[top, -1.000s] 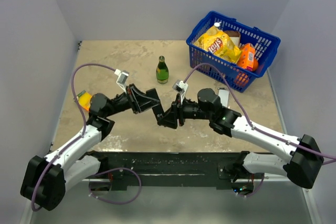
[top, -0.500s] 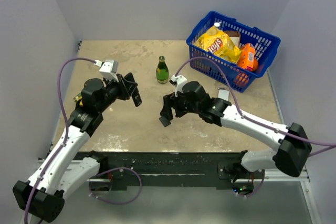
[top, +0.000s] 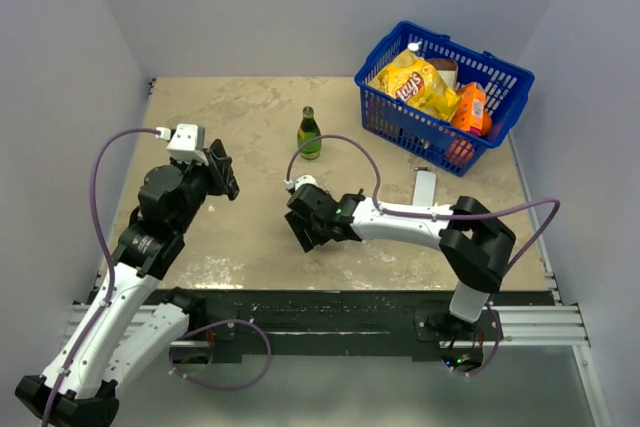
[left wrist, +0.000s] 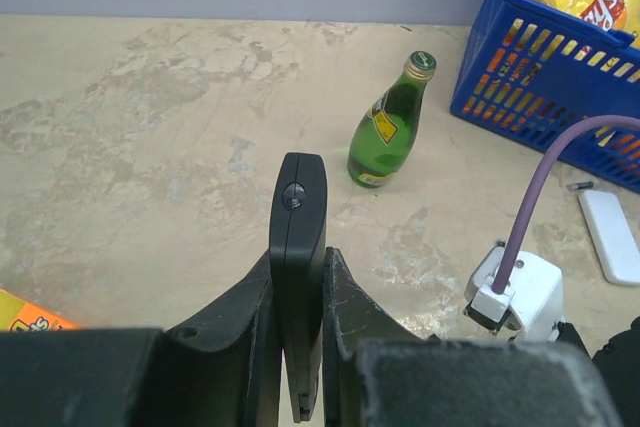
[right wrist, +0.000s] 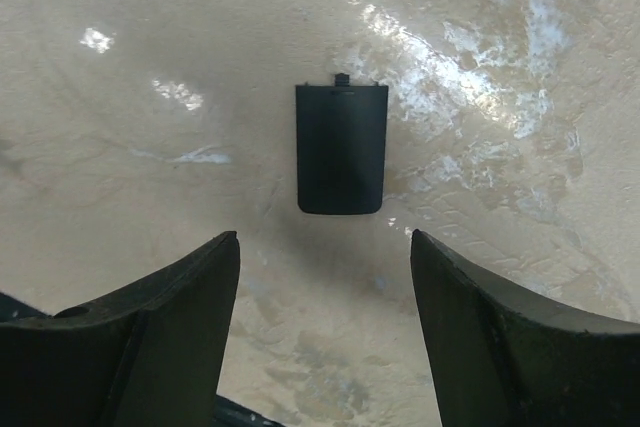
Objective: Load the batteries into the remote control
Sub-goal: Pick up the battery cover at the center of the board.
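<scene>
Gripping the remote control on its edge in the left pincer, clamped tight on it, up over the left side of the desk. Hovering with the right pincer spread apart, right over a small black cover lying flat near the middle of the desk. Farther back, a green bottle standing upright, near a blue basket at the far right corner.

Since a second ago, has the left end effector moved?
Yes. In the top view the left end effector, clamped on the remote control, has pulled left, away from the green bottle it was just below.
</scene>
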